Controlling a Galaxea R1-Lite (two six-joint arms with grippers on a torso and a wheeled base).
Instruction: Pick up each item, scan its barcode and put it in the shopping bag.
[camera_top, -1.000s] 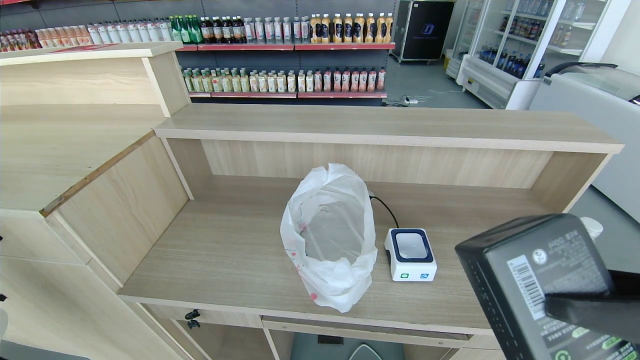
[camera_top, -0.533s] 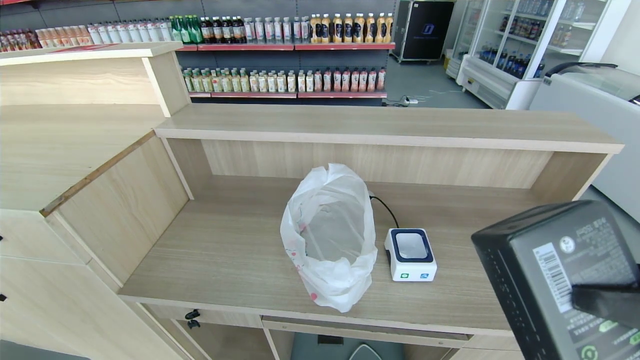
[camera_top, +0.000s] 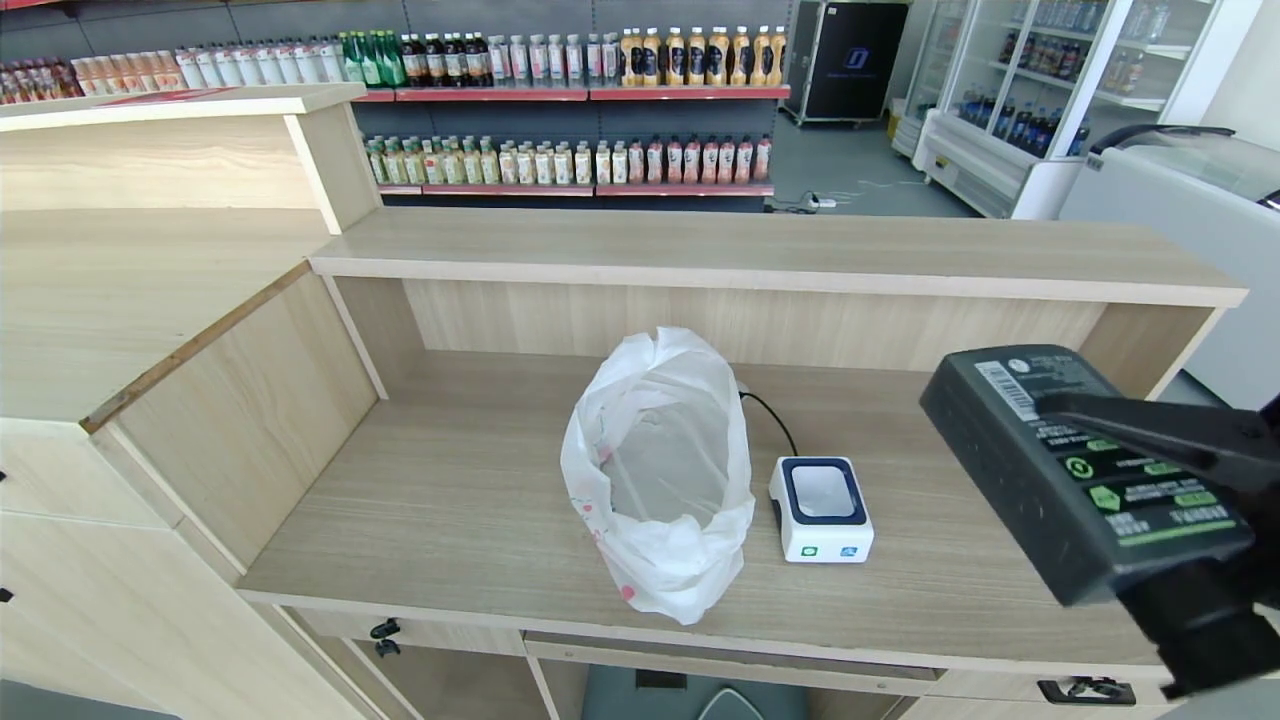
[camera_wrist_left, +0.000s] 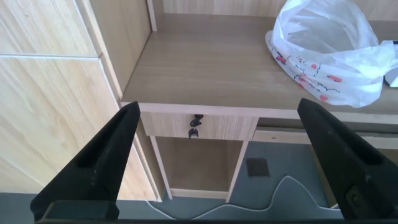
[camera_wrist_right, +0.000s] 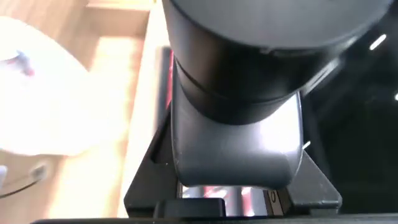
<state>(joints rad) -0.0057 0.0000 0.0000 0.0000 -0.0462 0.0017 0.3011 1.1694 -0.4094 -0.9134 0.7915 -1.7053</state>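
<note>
My right gripper (camera_top: 1110, 470) is shut on a black bottle (camera_top: 1000, 450) at the right end of the counter, holding it in the air, right of the scanner. The bottle lies tilted with its label and barcode (camera_top: 1003, 386) facing up. Close up, the bottle's dark body (camera_wrist_right: 249, 74) fills the right wrist view. The white shopping bag (camera_top: 655, 470) stands open in the middle of the counter. The white scanner (camera_top: 820, 508) sits just right of the bag. My left gripper (camera_wrist_left: 217, 168) is open and holds nothing, high in front of the counter's left front edge, with the bag (camera_wrist_left: 329, 50) ahead.
The wooden counter (camera_top: 450, 500) has a raised back ledge (camera_top: 760, 250) and a tall side wall (camera_top: 250, 400) on the left. A black cable (camera_top: 770, 410) runs behind the scanner. A drawer with a key (camera_wrist_left: 195, 121) sits under the counter edge.
The right gripper has moved the black bottle level away from the lower right corner and turned it, so its label now faces upward. The bag and scanner have not moved.
</note>
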